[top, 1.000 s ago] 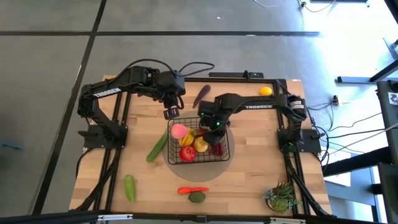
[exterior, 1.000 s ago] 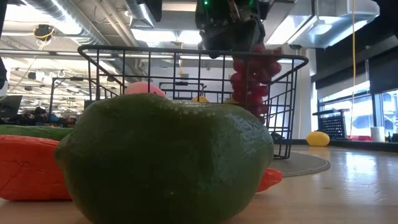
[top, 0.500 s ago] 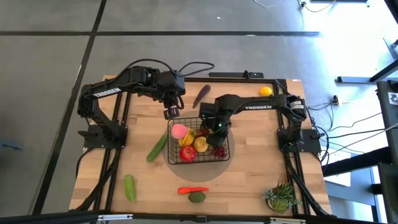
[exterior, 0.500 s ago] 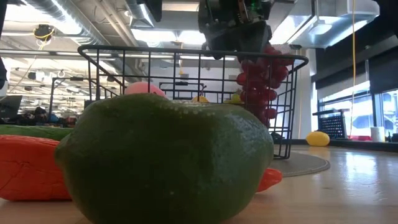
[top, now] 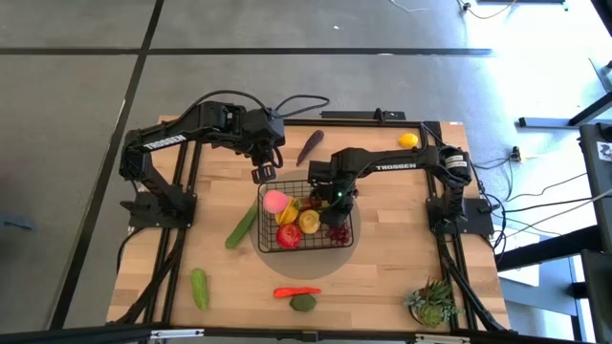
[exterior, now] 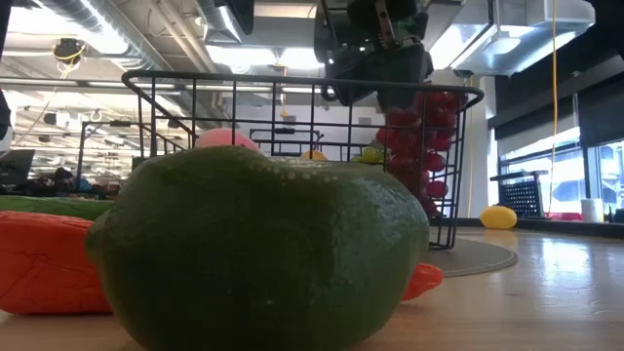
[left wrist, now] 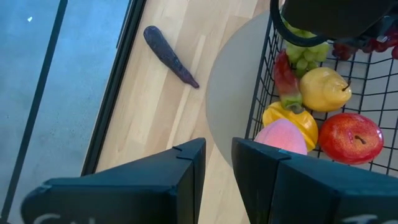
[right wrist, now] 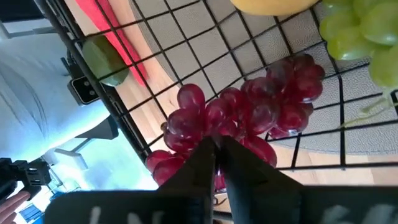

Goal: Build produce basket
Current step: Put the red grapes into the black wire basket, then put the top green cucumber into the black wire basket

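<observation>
The black wire basket (top: 306, 218) stands on a round grey mat in the middle of the table. It holds a pink peach (top: 275, 201), a red apple (top: 288, 235), yellow fruit (top: 309, 222) and green grapes (left wrist: 305, 53). My right gripper (top: 337, 198) is over the basket's right side, shut on the dark red grapes (exterior: 417, 146), which hang inside the basket. My left gripper (top: 265, 173) hovers just beyond the basket's far left corner, open by a narrow gap and empty. My right gripper pinches the top of the dark red bunch (right wrist: 211, 127) between its two fingertips, coming from above and pointing down. The bunch hangs below the fingers inside the basket, by its right wall (exterior: 456, 166). Whether its lower end touches the floor, I cannot tell.
On the table lie a purple eggplant (top: 309, 146) and a lemon (top: 408, 139) at the far side, a cucumber (top: 241, 227) beside the basket's left wall, another green vegetable (top: 199, 288), a red chilli (top: 296, 291) and a green fruit (top: 303, 303) near the front. A potted plant (top: 432, 304) stands front right.
My right gripper has gone down and a little toward the table's right edge, still shut on the dark red grapes. The bunch has sunk from the rim's height to lower inside the basket, by its right wall.
</observation>
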Robot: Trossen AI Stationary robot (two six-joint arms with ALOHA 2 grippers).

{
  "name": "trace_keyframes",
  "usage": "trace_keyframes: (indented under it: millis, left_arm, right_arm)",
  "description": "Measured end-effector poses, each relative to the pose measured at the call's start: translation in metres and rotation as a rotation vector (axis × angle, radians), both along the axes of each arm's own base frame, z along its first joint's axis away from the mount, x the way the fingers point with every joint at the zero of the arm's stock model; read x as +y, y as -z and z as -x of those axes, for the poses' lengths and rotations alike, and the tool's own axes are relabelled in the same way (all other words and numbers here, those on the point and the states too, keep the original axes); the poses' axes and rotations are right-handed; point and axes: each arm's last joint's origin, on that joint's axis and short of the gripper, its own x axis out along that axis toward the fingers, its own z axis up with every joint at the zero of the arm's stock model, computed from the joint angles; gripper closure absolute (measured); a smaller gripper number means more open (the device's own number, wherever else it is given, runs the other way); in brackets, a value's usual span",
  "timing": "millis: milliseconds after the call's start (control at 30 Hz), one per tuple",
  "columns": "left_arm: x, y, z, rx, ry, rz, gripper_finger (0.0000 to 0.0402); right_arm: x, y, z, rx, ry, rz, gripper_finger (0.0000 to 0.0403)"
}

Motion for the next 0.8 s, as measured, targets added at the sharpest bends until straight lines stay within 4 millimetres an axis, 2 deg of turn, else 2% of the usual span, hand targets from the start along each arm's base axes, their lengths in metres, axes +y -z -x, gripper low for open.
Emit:
trace_keyframes:
  millis: [333,533,633,800]
  left_arm:
    - [0.000,0.000,0.000,0.000,0.000,0.001,0.0334]
    - [0.000,0.000,0.000,0.000,-0.001,0.001,0.0334]
    - [0.000,0.000,0.000,-0.001,-0.003,0.002,0.0334]
    - [0.000,0.000,0.001,0.005,-0.006,0.005,0.0334]
  right_arm:
    - [0.000,-0.001,-0.004,-0.049,-0.004,-0.030,0.0326]
    - [-0.006,-0.003,-0.002,-0.033,0.032,-0.089,0.0319]
    - [-0.010,-0.010,-0.002,-0.033,0.043,-0.083,0.0319]
    - [-0.012,-0.030,0.000,-0.021,0.010,0.022,0.0319]
